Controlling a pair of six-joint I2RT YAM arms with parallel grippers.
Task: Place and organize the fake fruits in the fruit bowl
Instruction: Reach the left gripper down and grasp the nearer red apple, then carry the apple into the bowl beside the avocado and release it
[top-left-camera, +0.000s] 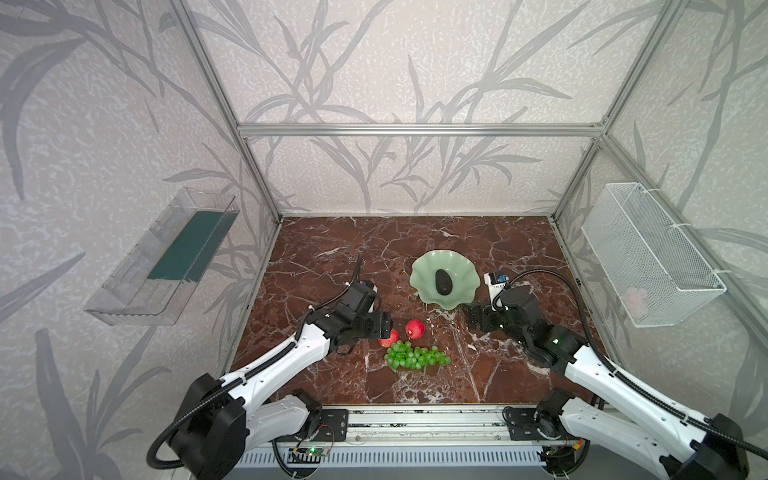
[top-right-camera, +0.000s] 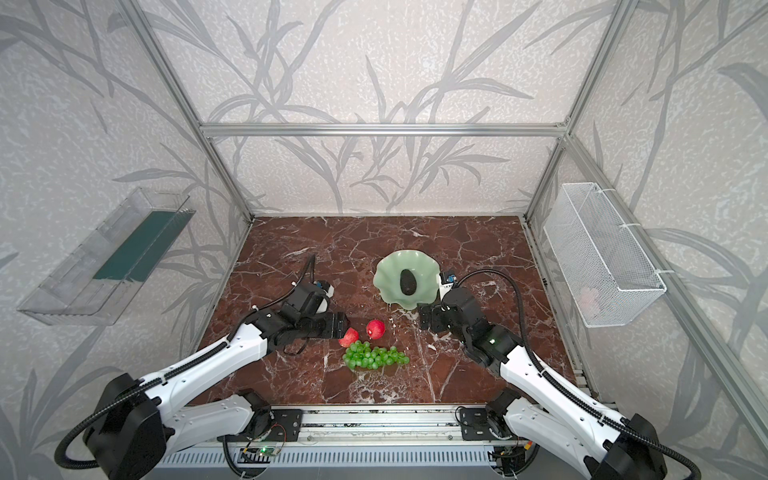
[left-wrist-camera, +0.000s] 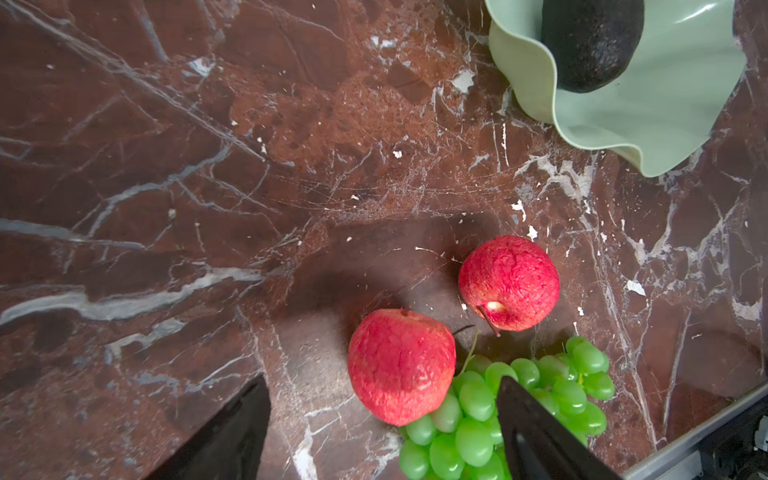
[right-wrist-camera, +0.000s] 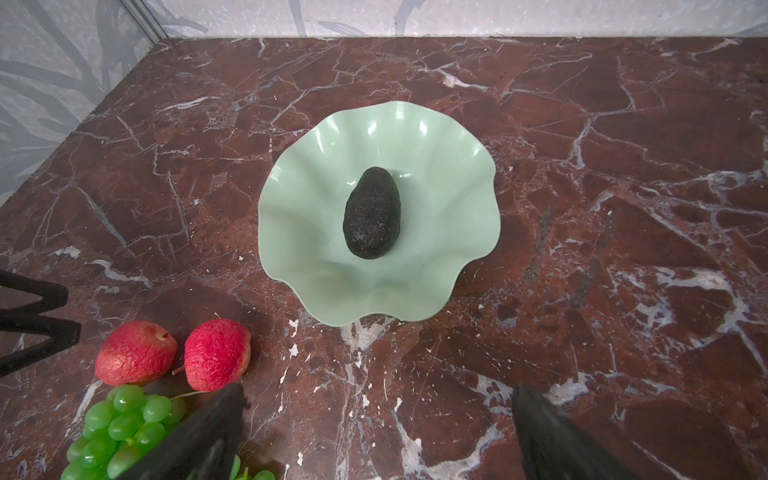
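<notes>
The pale green fruit bowl (top-left-camera: 428, 270) with a wavy rim stands on the marble top, and the dark avocado (top-left-camera: 444, 281) lies in its middle. Both show in the right wrist view too, bowl (right-wrist-camera: 316, 208) and avocado (right-wrist-camera: 371, 212). In front of the bowl lie two red apples (top-left-camera: 414, 329) (left-wrist-camera: 401, 365) and the green grapes (top-left-camera: 415, 356). My left gripper (left-wrist-camera: 383, 380) is open and hangs above and short of the nearer apple without gripping it. One of its fingers (left-wrist-camera: 536, 432) hangs over the grapes. My right gripper (right-wrist-camera: 380, 390) is open over bare marble, just in front of the bowl.
A clear plastic tray (top-left-camera: 162, 262) hangs on the left wall and a white wire basket (top-left-camera: 652, 253) on the right wall. Aluminium frame posts edge the marble top (top-left-camera: 332, 257). A metal rail (top-left-camera: 415, 424) runs along the front.
</notes>
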